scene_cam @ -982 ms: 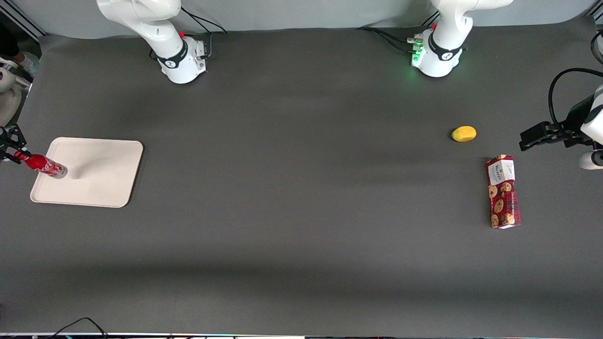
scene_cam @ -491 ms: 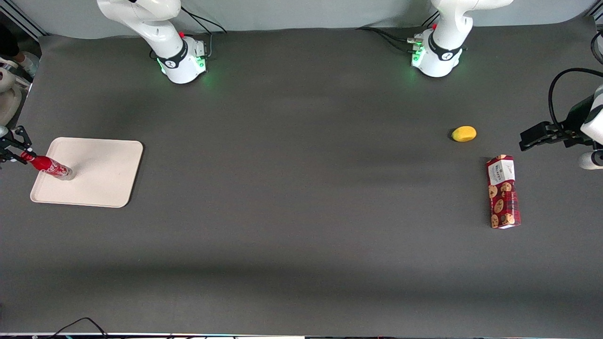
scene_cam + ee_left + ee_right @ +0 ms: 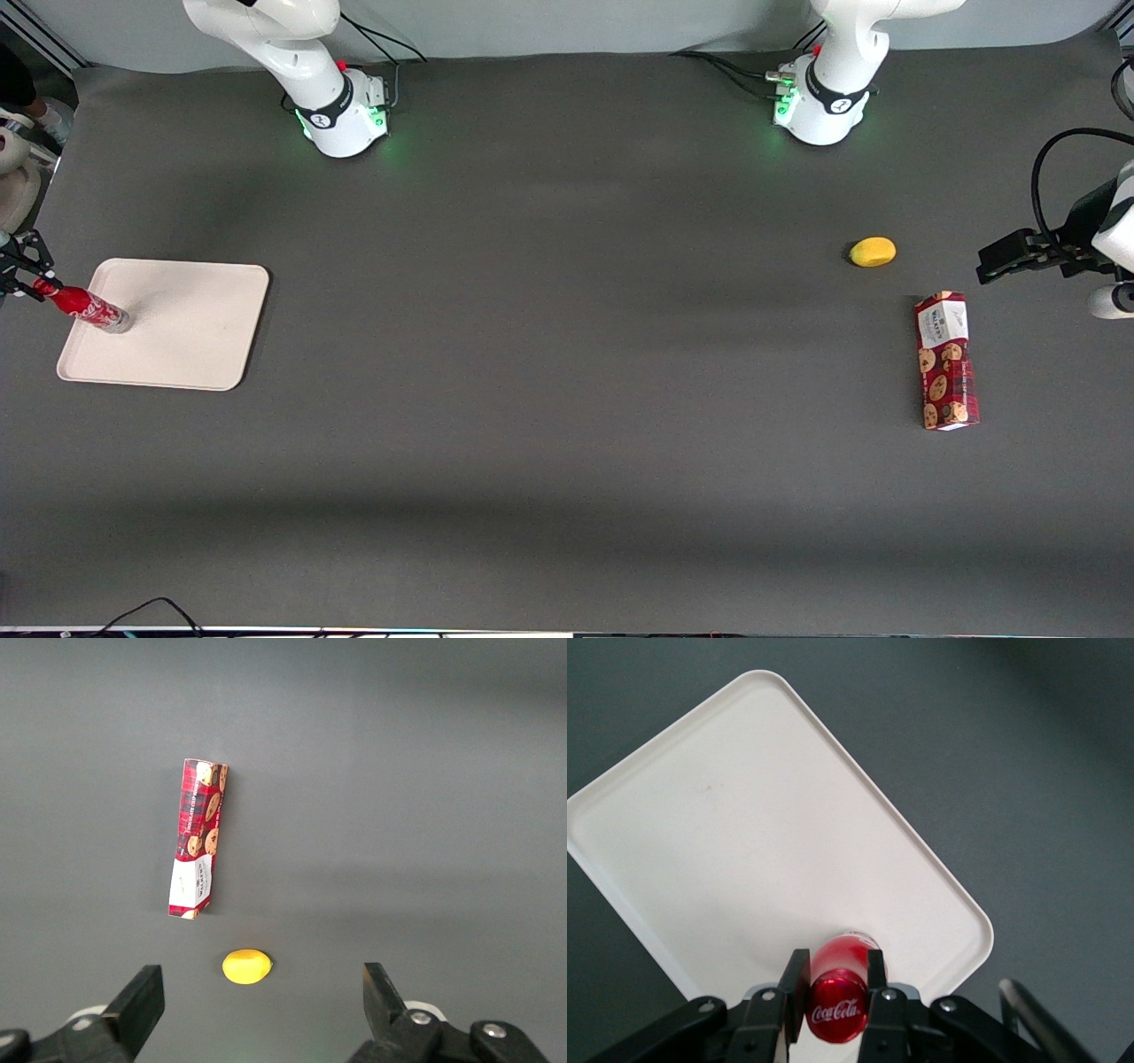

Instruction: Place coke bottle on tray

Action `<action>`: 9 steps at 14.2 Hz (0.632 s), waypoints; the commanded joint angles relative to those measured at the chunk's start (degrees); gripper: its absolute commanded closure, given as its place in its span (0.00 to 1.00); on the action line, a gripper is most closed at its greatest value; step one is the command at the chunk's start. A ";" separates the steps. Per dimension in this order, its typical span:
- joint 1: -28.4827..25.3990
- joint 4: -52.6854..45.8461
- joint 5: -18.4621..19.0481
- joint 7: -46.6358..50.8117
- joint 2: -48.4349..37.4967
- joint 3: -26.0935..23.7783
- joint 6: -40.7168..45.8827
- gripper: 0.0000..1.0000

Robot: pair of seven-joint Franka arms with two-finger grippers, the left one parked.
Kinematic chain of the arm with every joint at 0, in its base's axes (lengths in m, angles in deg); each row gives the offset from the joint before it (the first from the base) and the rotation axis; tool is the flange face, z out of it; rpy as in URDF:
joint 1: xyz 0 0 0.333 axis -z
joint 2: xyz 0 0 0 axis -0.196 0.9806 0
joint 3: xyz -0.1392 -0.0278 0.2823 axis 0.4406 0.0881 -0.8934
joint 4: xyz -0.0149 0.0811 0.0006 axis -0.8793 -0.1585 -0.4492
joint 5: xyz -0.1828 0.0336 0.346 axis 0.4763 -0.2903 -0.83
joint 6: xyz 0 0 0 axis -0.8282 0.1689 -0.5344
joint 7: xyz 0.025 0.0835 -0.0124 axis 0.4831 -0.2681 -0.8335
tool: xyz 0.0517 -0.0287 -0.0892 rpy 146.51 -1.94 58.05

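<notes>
Jaws (image 3: pixel 835 979) clamp coke bottle (image 3: pixel 837 997), cap reads "Coca-Cola", over tray (image 3: pixel 744 842).

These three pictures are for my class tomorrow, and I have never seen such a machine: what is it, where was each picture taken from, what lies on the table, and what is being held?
Two white robot arms stand on a dark table. One camera looks at them from the front; one sits on each arm's wrist. The working arm's gripper is shut on the coke bottle, whose base is over the tray at that arm's end of the table. Whether the base touches the tray is unclear. Toward the parked arm's end lie a cookie box and, farther from the front camera, a small yellow fruit.
</notes>
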 commanded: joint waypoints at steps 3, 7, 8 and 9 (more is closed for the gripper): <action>0.61 -1.00 -5.25 -6.90 2.65 0.57 0.32 0.00; -1.24 -1.88 1.13 0.88 1.26 0.13 0.49 0.00; -1.85 -3.09 5.34 6.14 -0.23 0.04 1.97 0.00; -1.94 -5.02 9.73 11.42 -0.94 -0.92 5.03 0.00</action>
